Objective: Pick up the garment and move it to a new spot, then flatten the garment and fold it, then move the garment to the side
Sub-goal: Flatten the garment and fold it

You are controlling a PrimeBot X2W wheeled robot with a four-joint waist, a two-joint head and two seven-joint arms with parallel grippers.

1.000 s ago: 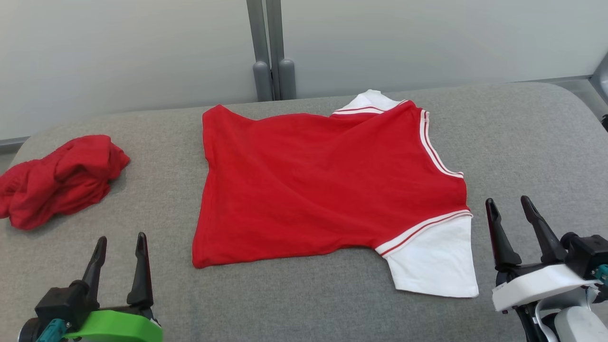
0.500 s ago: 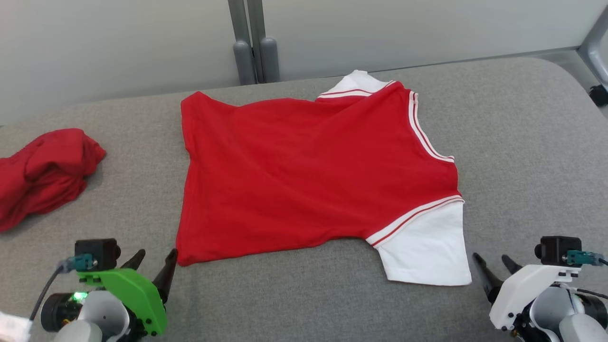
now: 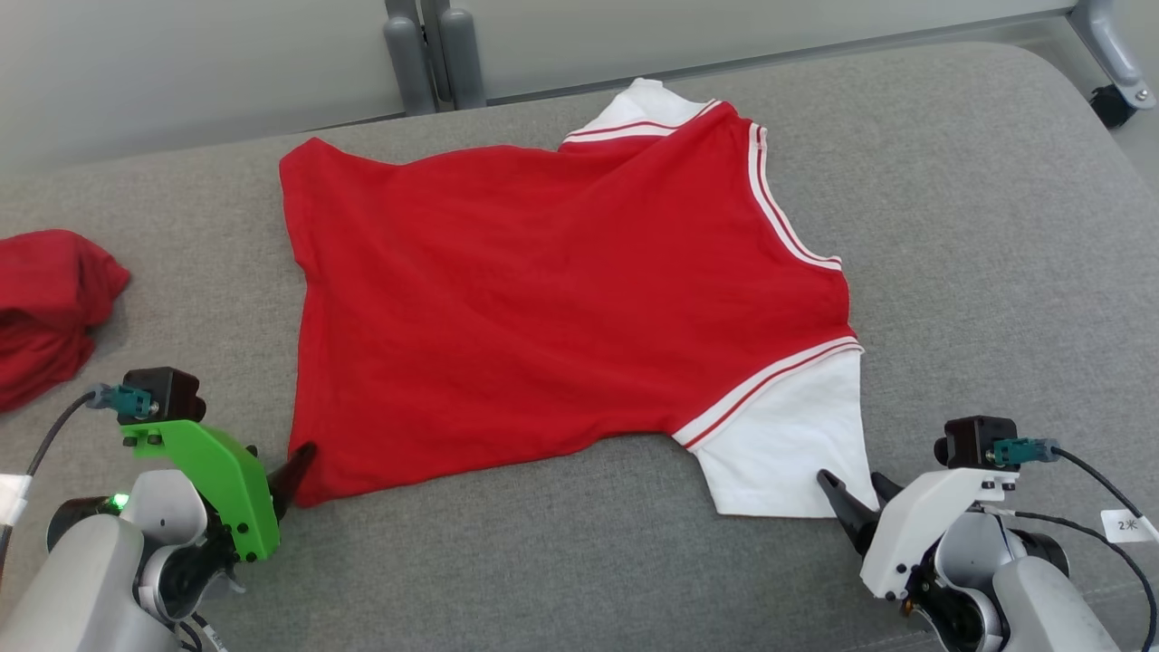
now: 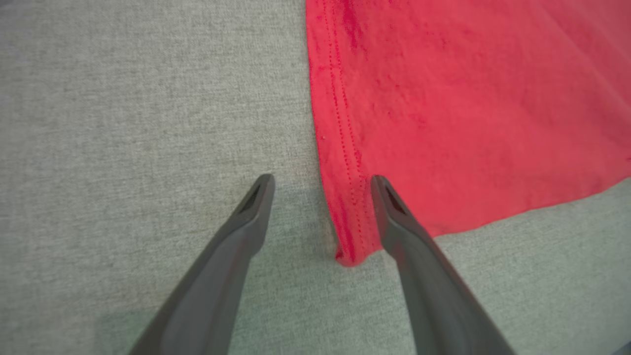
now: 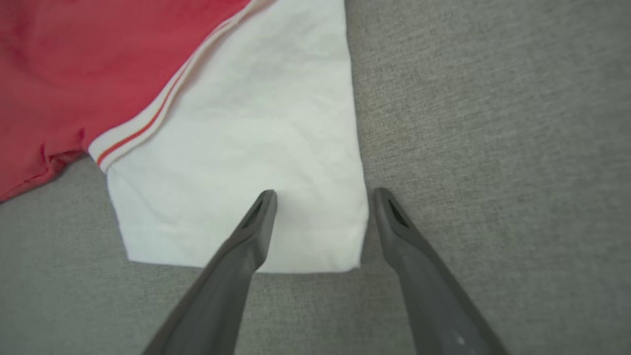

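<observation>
A: Item one, the shirt (image 3: pixel 543 299). Location and condition?

B: Red body, white sleeves. Spread on the grey pad (image 3: pixel 996 226), ahead of both grippers and between them. Largely flat, with shallow ripples across the body. No fold in it.

A: Item two, left gripper (image 4: pixel 320 181).

B: Jaws apart, nothing held. Astride the near corner of the hem (image 4: pixel 345 148): the finger on the shirt side is over red cloth, the other over bare pad. Contact with the cloth: cannot tell.

A: Item three, right gripper (image 5: pixel 324 193).

B: Jaws apart, empty. Astride the near outer corner of the sleeve (image 5: pixel 256 123): one finger over white cloth, the other over pad just beside the sleeve's edge.

A: Other stock?

B: One red bundle (image 3: pixel 45 308), crumpled, well off to the left gripper's outer side. Apart from both grippers.

A: Task status?

B: By judgement only. Placement at a spot: looks done, since the shirt lies open mid-pad. Flattening: done or close to it. Fold: not begun; both grippers seem posed for corner grasps that would start it. Move to the side: outstanding.
</observation>
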